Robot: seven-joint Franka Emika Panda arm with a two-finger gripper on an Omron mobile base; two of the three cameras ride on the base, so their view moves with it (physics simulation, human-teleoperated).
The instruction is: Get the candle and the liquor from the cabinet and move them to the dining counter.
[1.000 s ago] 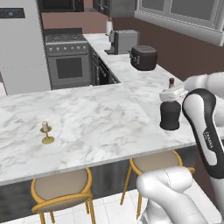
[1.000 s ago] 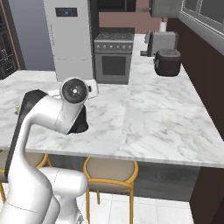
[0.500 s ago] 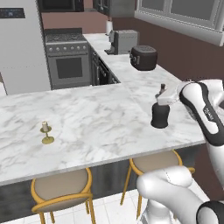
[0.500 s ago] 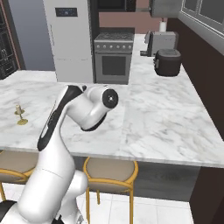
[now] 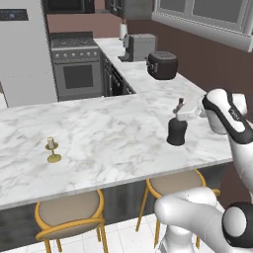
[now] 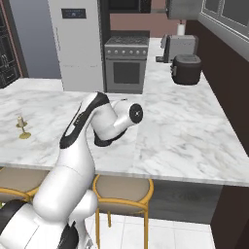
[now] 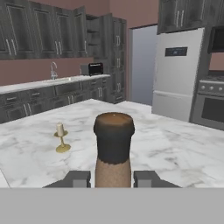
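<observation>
The liquor [image 5: 177,130], a squat black bottle with a brownish stopper [image 7: 113,129], stands upright at the right part of the dining counter [image 5: 108,131]; whether its base touches the marble I cannot tell. My gripper [image 5: 182,109] reaches in from the right and is shut on its thin neck, one fingertip on each side [image 7: 113,178]. The candle [image 5: 52,150], cream on a gold stick, stands free on the counter's left part [image 7: 61,137] [image 6: 21,127]. In the right base view my arm hides the bottle. Dark grey wall cabinet doors [image 7: 41,30] line the far wall.
Gold-framed stools [image 5: 69,213] [image 5: 174,184] sit under the counter's near edge. A grey appliance [image 5: 162,64] and a toaster [image 5: 139,47] stand on the side worktop behind. Stove [image 5: 76,74] and fridge [image 5: 24,54] are at the back.
The bottle has shifted a little left and down over the counter with my gripper on it. My forearm has swung out to the right. The candle has not moved.
</observation>
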